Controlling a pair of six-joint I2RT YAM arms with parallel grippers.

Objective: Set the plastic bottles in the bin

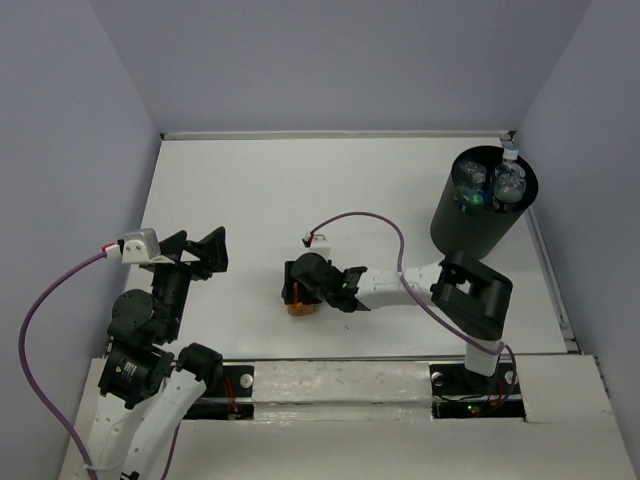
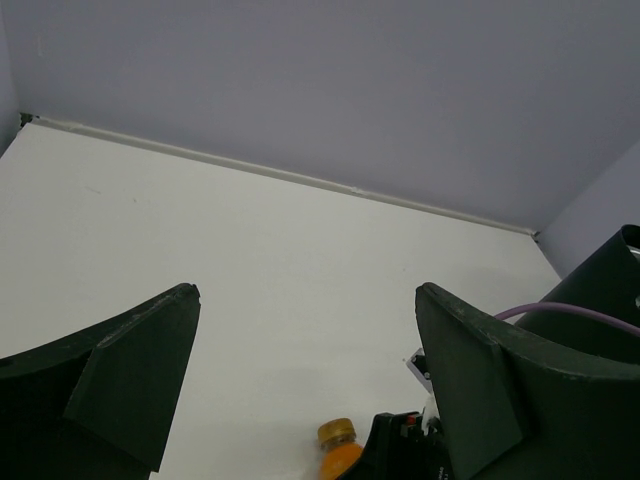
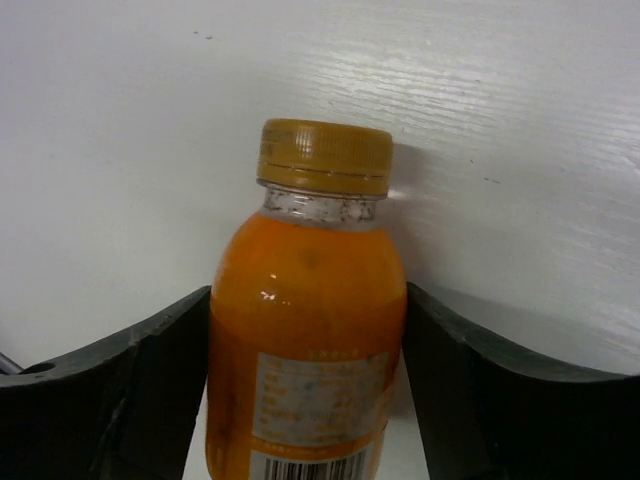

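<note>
Now the right gripper (image 3: 308, 345) has its jaws closed in on the orange bottle (image 3: 305, 320). One dark finger (image 3: 150, 385) lies against the bottle's left flank and the other against its right, with no gap showing on either side. The bottle's body fills the space between the jaws, and its yellow-brown cap (image 3: 325, 155) sticks out beyond the fingertips, with the white table (image 3: 120, 120) behind it. I cannot tell whether the bottle rests on the table or hangs just clear of it.

From above, the right gripper (image 1: 305, 290) sits over the orange bottle (image 1: 299, 307) near the middle of the table (image 1: 260, 190). The black bin (image 1: 465, 228) stands well behind those jaws, to the far right. Clear bottles (image 1: 508, 182) and a touch of green lie inside it, and a small capped bottle (image 1: 511, 150) shows at its far rim.

The left gripper (image 1: 205, 250) has its jaws spread wide with nothing between them. In its own wrist view, the left gripper (image 2: 305, 300) frames bare table, and the orange bottle (image 2: 338, 452) lies ahead of the jaws, slightly toward the right finger (image 2: 470, 380). The bin (image 2: 610, 285) shows beyond that finger.
</note>
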